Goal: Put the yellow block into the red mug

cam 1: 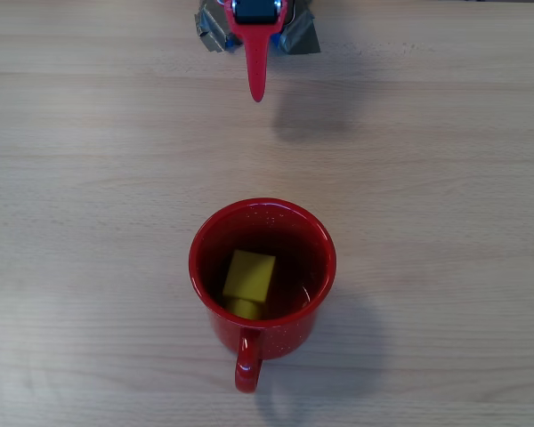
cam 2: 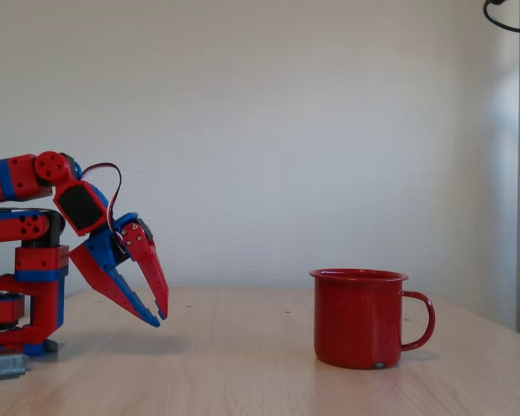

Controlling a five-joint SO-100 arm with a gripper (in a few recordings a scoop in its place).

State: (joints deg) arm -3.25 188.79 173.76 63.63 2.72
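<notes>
Two tapered fingers make up the pincer [cam 2: 159,319], and in the fixed view they stand only slightly apart at the tips, with nothing between them; it hangs folded in close to the arm's base, tips just above the worktop [cam 2: 243,364] and pointing down and toward the mug. From overhead the pincer [cam 1: 257,93] shows as a single red finger reaching out from the taped-down base at the top edge. Well apart from it, on bare wood, stands the red mug [cam 1: 262,277], upright, its loop handle turned away from the arm. Inside, the yellow block [cam 1: 248,276] leans tilted against the bottom, fully below the rim. Judging by this, the placing looks complete, and the step in hand is simply coming to rest. Doing that well would mean keeping the arm tucked back by its base, with the fingers low and clear of the mug, so that nothing brushes the rim or handle and tips it. No further reach toward the mug seems called for.
</notes>
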